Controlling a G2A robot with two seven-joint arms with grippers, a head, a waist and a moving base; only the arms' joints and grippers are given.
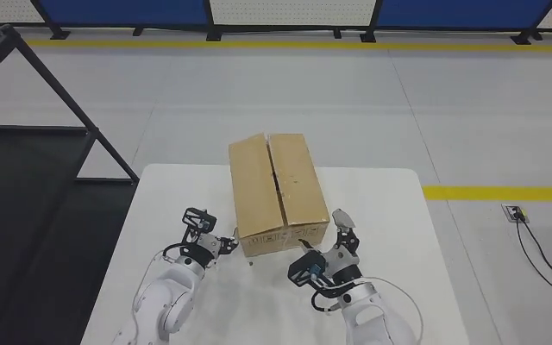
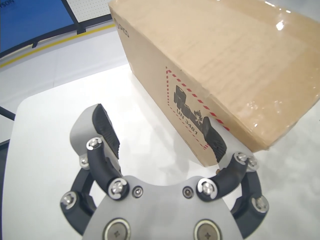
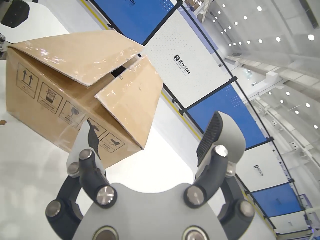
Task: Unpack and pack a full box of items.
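The box [image 1: 278,191] sits on the worktop [image 1: 172,200] (toward its far edge), the left gripper [image 1: 213,233] beside its near-left corner and the right gripper [image 1: 325,245] beside its near-right.

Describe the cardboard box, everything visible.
The cardboard box is brown, corrugated and oblong, and rests flat on the white table. Its two top flaps meet along a lengthwise seam, slightly ajar, with glossy clear tape over them. Handling pictograms mark the near end; a red-dashed label marks one long side.
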